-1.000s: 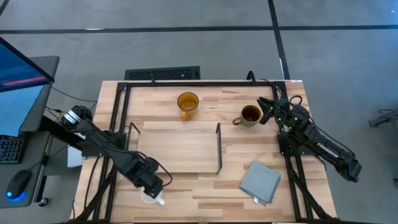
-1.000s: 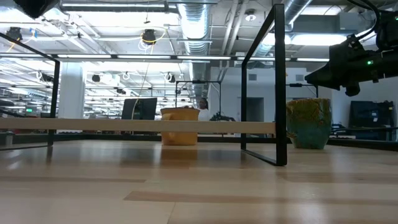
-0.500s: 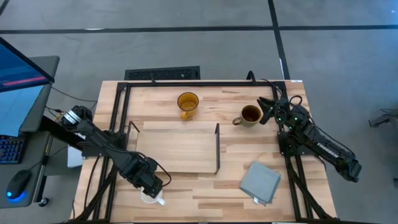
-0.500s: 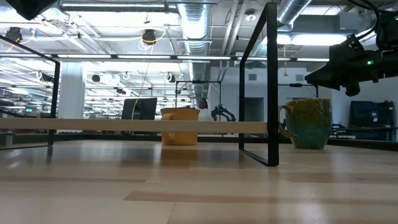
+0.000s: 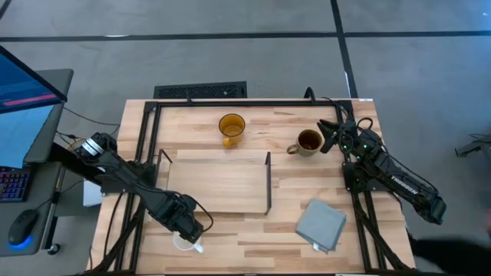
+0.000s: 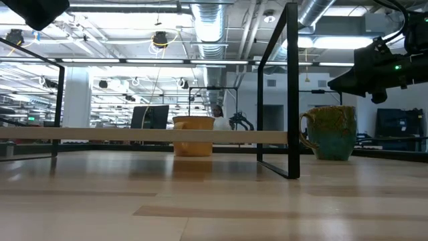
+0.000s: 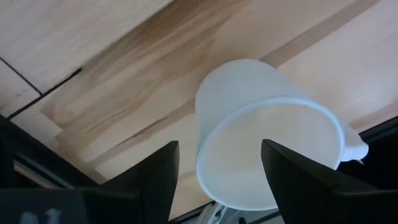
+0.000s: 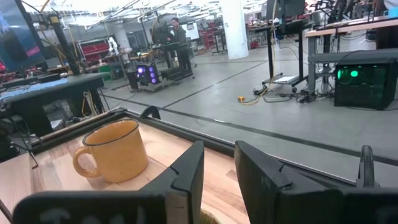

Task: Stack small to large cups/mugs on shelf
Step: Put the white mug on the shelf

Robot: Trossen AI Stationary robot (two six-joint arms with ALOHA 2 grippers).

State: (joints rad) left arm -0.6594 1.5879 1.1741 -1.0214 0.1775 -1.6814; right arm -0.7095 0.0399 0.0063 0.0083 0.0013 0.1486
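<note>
The left gripper (image 7: 217, 171) is partly open, with the small white mug (image 7: 267, 158) sitting below its fingers. The right gripper (image 8: 217, 171) waits just beside the olive-brown mug (image 5: 308, 142), fingers a little apart.

Grey cloth (image 5: 321, 225) on table (image 5: 253, 238), front-right.

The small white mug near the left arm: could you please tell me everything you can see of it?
The small white mug looks like plain, slightly translucent plastic or ceramic, with a round rim and a small handle on one side. It stands at the near left corner of the wooden table, off the shelf. The left tool is open, one finger outside the mug's rim, the other over its opening; whether the fingers touch it cannot be told.
</note>
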